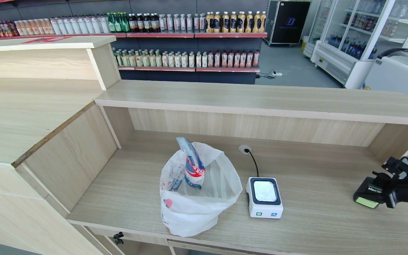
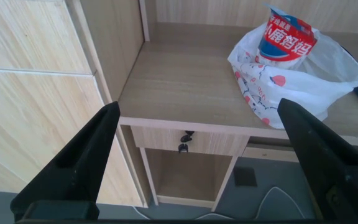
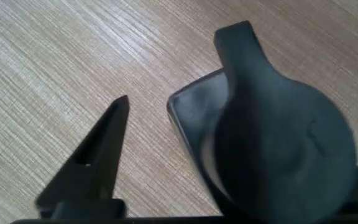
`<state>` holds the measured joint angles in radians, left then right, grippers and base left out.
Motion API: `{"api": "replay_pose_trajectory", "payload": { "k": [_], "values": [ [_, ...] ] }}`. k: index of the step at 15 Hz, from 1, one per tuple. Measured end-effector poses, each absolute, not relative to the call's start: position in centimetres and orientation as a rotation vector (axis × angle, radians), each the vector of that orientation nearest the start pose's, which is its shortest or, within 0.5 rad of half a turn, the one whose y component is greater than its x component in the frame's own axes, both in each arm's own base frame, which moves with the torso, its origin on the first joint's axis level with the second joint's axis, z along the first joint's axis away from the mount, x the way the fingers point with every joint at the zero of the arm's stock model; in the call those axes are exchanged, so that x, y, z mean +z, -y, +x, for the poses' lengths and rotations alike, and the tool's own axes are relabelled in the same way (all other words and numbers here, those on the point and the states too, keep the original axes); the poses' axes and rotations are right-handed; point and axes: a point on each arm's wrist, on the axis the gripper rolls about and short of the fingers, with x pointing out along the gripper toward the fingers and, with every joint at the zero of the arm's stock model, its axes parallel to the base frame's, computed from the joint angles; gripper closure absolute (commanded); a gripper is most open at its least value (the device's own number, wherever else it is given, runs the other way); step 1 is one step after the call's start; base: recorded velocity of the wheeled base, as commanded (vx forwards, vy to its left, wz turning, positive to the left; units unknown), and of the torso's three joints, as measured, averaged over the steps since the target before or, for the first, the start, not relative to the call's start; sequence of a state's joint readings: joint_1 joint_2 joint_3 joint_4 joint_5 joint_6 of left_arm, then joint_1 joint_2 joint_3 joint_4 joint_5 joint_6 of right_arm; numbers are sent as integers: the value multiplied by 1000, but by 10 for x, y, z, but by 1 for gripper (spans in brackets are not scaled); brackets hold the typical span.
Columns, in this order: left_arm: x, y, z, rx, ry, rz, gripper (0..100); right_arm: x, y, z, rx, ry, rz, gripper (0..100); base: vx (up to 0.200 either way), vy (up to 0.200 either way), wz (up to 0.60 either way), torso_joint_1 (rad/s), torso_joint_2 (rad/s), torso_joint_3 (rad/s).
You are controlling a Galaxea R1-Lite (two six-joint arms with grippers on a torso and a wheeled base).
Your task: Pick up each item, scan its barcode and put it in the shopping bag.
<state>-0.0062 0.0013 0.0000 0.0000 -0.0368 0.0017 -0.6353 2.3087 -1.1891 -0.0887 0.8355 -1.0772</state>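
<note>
Right claw (image 1: 381,189): wide. It sits low over the right end of the desk (image 1: 313,184), at a dark item (image 3: 188,124). One finger (image 3: 98,155) stands apart from the item with bare wood between them. The other finger is hidden behind the item, so I judge nothing is clamped yet.
Dark item: small and black with a pale green end, just beside my right claw. It rests on the desk.
Left claw (image 2: 197,106): wide and holding nothing. It hangs off the desk's front left corner, above the edge.
Scanner (image 1: 264,196): mid-desk, window facing up, between the dark item and the bag. Its cable (image 1: 253,163) runs to the back.
Shopping bag (image 1: 197,198): white plastic, mouth open, just beside the scanner on its left.
Packet (image 1: 191,163): blue, white and red, standing upright inside the bag.
Done: one packet is bagged.
Left: grasp the dark item, show it to the scanner and drop it in the bag. I see no other loose goods on the desk, so I judge this to be the last one.
</note>
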Motion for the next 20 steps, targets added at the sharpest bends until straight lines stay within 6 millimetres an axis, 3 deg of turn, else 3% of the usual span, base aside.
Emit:
{"api": "replay_pose_trajectory", "payload": {
  "k": [7, 9, 11, 13, 16, 20],
  "values": [
    [76, 1, -23, -43, -1, 1, 0, 36, 218, 325, 544, -481, -486, 100, 0, 0, 0, 0, 0, 0],
    [76, 1, -23, -43, -1, 2, 0, 60, 215, 316, 528, -433, -577, 100, 0, 0, 0, 0, 0, 0],
    [76, 1, -23, -43, -1, 2, 0, 101, 204, 297, 502, -364, -715, 100, 0, 0, 0, 0, 0, 0],
    [76, 1, -23, -43, -1, 2, 0, 146, 183, 267, 477, -274, -861, 100, 0, 0, 0, 0, 0, 0],
    [76, 1, -23, -43, -1, 2, 0, 201, 133, 215, 485, -70, -1185, 100, 0, 0, 0, 0, 0, 0],
    [76, 1, -23, -43, -1, 2, 0, 235, 51, 161, 553, 395, -1851, 100, 0, 0, 0, 0, 0, 0]
  ]
}}
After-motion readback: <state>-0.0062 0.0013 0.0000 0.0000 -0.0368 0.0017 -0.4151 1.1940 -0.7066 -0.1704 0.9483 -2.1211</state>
